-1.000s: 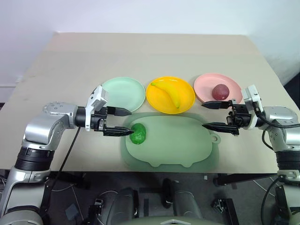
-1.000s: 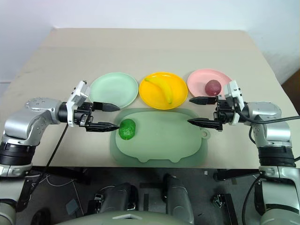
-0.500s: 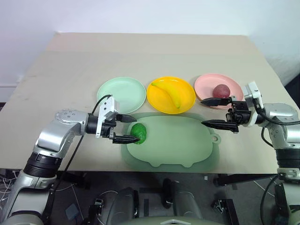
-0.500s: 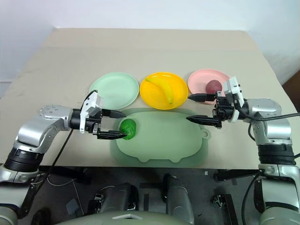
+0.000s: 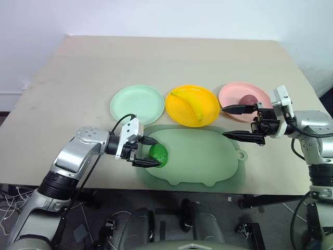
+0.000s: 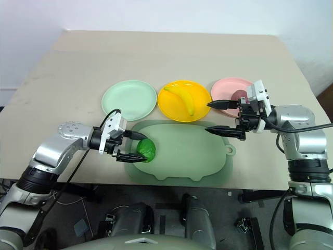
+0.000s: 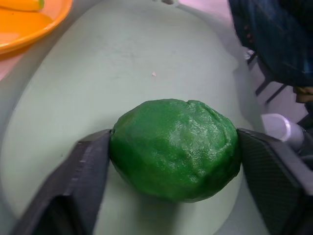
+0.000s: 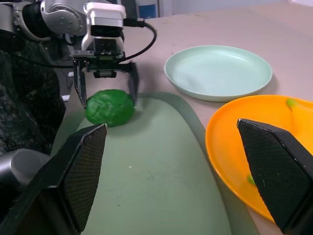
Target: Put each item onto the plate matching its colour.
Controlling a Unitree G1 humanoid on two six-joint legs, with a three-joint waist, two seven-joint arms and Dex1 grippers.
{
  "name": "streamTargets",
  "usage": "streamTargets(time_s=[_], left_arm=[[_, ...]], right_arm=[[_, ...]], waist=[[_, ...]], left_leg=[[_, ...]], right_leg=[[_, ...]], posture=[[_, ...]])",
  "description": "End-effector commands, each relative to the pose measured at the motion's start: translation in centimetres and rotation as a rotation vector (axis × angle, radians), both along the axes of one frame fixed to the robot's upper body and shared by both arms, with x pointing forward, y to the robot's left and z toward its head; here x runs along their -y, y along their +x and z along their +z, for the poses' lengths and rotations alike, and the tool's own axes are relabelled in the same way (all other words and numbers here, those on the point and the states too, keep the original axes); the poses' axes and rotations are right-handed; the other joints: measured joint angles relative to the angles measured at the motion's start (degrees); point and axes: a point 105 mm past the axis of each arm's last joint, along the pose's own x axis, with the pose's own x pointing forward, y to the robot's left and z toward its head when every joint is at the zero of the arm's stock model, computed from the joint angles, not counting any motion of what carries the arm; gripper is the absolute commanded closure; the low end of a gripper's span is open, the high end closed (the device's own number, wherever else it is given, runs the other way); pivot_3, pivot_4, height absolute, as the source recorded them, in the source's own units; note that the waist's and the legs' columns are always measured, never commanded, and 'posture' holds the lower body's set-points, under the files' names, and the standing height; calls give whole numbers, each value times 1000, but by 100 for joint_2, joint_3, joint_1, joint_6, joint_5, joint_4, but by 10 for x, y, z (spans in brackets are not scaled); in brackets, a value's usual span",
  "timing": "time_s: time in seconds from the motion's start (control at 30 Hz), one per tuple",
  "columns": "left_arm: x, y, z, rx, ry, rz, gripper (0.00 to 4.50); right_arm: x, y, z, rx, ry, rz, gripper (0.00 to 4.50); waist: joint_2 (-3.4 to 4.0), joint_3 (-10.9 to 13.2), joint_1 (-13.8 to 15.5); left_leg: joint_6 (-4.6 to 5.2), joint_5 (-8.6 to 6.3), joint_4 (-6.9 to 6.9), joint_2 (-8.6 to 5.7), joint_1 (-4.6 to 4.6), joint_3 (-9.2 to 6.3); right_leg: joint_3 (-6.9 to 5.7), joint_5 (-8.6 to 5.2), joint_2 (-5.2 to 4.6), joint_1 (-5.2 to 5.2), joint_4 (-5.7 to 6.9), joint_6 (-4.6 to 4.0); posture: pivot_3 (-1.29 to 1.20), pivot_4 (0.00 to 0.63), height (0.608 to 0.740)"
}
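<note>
One item is left off its plate: the green fruit (image 7: 175, 149), lying on the pale-green mat (image 5: 208, 156) just in front of the mint green plate (image 5: 137, 101), is clamped between the fingers of the left end effector (image 5: 148, 151). It should be lifted straight up before being carried over that plate's rim, so the bumpy skin is not dragged. The right end effector (image 5: 238, 122), fingers apart and holding nothing, is best kept beyond the yellow plate (image 5: 192, 105), away from the mint green plate.
</note>
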Motion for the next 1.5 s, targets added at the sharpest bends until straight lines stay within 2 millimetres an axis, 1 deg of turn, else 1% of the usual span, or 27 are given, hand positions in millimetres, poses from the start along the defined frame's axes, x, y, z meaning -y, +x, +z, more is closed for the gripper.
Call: streamTargets(time_s=[0.03, 0.13, 0.23, 0.33, 0.4, 0.47, 0.53, 0.6, 0.67, 0.73, 0.83, 0.93, 1.07, 1.1, 1.27, 1.33, 1.4, 1.43, 1.5], left_arm=[[0, -1, 4, 38, 2, -17, 1116], [0, 1, 8, 65, -12, -13, 1119], [-1, 12, 15, 112, -17, 42, 1119], [-3, 21, 32, 129, -68, 73, 1119], [-5, 24, 47, 110, -119, 78, 1119], [-19, 42, 64, 185, -106, 147, 1119], [-34, 60, 72, 258, -64, 232, 1119], [-46, 76, 83, 308, -79, 308, 1119], [-65, 98, 90, 359, -60, 435, 1119], [-84, 117, 87, 395, -7, 555, 1119], [-93, 129, 76, 390, 18, 612, 1119], [-93, 135, 69, 388, 19, 637, 1119], [-95, 143, 50, 378, 92, 677, 1119], [-96, 144, 46, 368, 100, 690, 1119], [-93, 146, 41, 307, 78, 698, 1119], [-90, 145, 40, 303, 83, 676, 1119], [-89, 146, 40, 254, 47, 698, 375], [-86, 145, 41, 210, 16, 687, 158], [-83, 145, 44, 246, 24, 671, 71]], right_arm=[[0, -3, 21, 87, 4, 2, 0], [1, -3, 20, 91, -6, 2, 0], [0, -2, 20, 88, -3, 1, 0], [1, 0, 20, 84, 8, -8, 0], [2, 0, 19, 86, 2, -8, 0], [2, -1, 20, 78, 7, 2, 0], [3, -4, 20, 71, 9, 24, 0], [6, -4, 19, 69, 2, 29, 0], [8, -4, 17, 82, -18, 36, 0], [8, -6, 16, 89, -27, 52, 0], [8, -7, 17, 80, -25, 63, 0], [8, -9, 18, 83, -18, 79, 0], [7, -15, 20, 61, -11, 118, 0], [7, -14, 20, 62, -8, 110, 0], [6, -15, 23, 68, -1, 105, 0], [5, -15, 23, 69, -2, 104, 0], [5, -15, 23, 70, -3, 99, 0], [5, -14, 23, 71, -2, 95, 0], [5, -14, 23, 68, 1, 91, 0]], waist=[[0, 0, 1], [0, 0, 2], [0, 0, 3], [0, 0, 4], [0, 0, 1], [0, 0, 4], [0, 0, 2], [0, 0, 1], [0, 0, 0], [0, 0, 1], [0, 0, 0], [-1, 0, 5], [-2, 1, 6], [-2, 1, 6], [-3, 0, 0], [-3, 0, 2], [-3, 0, 5], [-3, 0, 6], [-3, 0, 3]], left_leg=[[0, 0, 0, 0, 0, -1], [0, 0, 1, 0, 0, -1], [0, 0, 1, 0, 0, -1], [0, 0, 4, 0, -1, -1], [0, 0, 3, 0, -1, -1], [0, 0, 4, 0, -1, -1], [0, 0, 5, -1, -1, 1], [-1, 0, 3, -1, 0, 2], [-1, 1, 2, -2, -1, 3], [-3, 2, 3, -2, -1, 5], [-23, 13, 2, -3, -1, 7], [-27, 15, 2, -3, -3, 10], [-27, 15, 5, -3, -6, 9], [-27, 15, 4, -3, -5, 9], [-27, 15, 4, -2, 0, 10], [-27, 15, 4, -2, 0, 9], [-27, 15, 4, -2, -1, 9], [-27, 15, 5, -2, -1, 9], [-27, 15, 5, -2, -1, 9]], right_leg=[[0, 0, 0, 0, 0, 0], [0, 0, 0, 1, -2, 0], [0, 0, 0, 1, -2, 0], [-1, 0, 0, 1, -2, 0], [-1, 0, 0, 1, -2, 0], [-1, 0, 0, 1, -1, 0], [-3, 0, 0, 2, -2, 0], [-3, 0, 1, 2, -1, 0], [-5, 1, 1, 2, 2, 0], [-5, 1, 1, 3, 3, 1], [-6, 1, 1, 4, 4, 1], [-6, 2, 0, 4, 3, 2], [-8, 2, -1, 4, 3, 2], [-8, 2, -1, 4, 3, 2], [-8, 2, -1, 7, 4, 2], [-8, 2, -1, 7, 4, 2], [-8, 2, -2, 7, 4, 2], [-8, 2, -2, 8, 4, 2], [-8, 2, -2, 8, 4, 3]], posture=[[0, 150, 740], [0, 150, 740], [0, 150, 740], [0, 150, 740], [0, 150, 740], [0, 150, 740], [0, 150, 740], [0, 150, 740], [0, 150, 740], [0, 150, 740], [0, 150, 740], [0, 150, 740], [0, 150, 740], [0, 150, 740], [0, 150, 740], [0, 150, 740], [0, 150, 740], [0, 150, 740], [0, 150, 740]])
